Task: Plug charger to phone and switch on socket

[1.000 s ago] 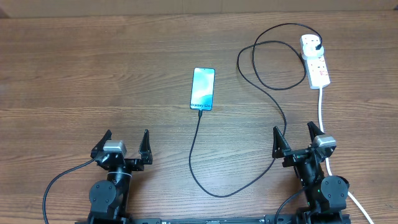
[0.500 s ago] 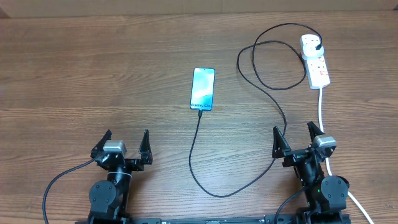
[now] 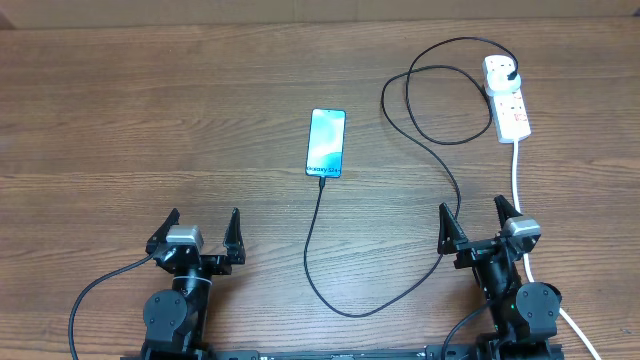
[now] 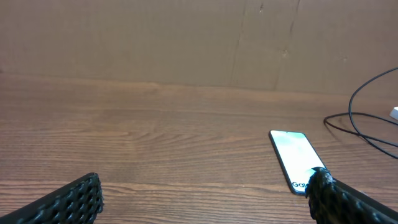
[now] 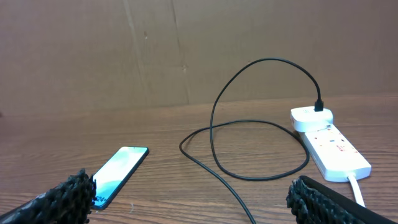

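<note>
Both arms sit low at the near edge, left tool (image 3: 198,230) and right tool (image 3: 478,222) spread wide, empty. One phone (image 3: 327,142), one charger (image 3: 420,170), one socket (image 3: 507,97).

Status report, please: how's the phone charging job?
Left pincer, right pincer: open, empty. Cable meets phone's near end; plug in socket, on or off unclear. Nothing blocking.

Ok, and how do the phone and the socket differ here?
The phone is a slim slab with a lit light-blue screen; the socket is a thicker white block with red markings. The phone lies centrally, the socket far right. The charger meets the phone at its near end, but the socket at its far end, where its black plug sits. Both lie flat, long axis running front to back.
</note>
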{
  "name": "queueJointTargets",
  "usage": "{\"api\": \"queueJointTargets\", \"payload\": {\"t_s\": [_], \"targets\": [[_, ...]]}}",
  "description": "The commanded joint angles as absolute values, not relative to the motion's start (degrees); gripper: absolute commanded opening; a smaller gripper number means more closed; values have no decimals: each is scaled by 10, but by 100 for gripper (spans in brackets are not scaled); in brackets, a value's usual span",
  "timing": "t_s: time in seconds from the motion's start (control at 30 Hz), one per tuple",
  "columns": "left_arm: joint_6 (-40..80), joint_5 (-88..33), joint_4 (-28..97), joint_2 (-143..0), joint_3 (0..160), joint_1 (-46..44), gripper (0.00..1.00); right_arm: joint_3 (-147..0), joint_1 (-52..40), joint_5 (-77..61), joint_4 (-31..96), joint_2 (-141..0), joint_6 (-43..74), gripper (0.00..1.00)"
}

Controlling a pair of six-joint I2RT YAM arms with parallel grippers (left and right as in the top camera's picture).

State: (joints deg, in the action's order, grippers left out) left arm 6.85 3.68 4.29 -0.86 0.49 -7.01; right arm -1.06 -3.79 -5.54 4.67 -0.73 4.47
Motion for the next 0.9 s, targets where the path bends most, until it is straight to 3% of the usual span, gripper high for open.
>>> {"api": "queueJointTargets", "payload": {"t_s": [0.0,0.37,0.87], "targets": [[58,34,42,-2,3,-66,100,-5,-41,-43,45,-2,44,100],[58,34,42,-2,3,-66,100,-5,-41,-26,48,-2,-29,100],[58,34,42,-2,3,-66,100,-5,-41,-30,47,-2,-29,100]]}}
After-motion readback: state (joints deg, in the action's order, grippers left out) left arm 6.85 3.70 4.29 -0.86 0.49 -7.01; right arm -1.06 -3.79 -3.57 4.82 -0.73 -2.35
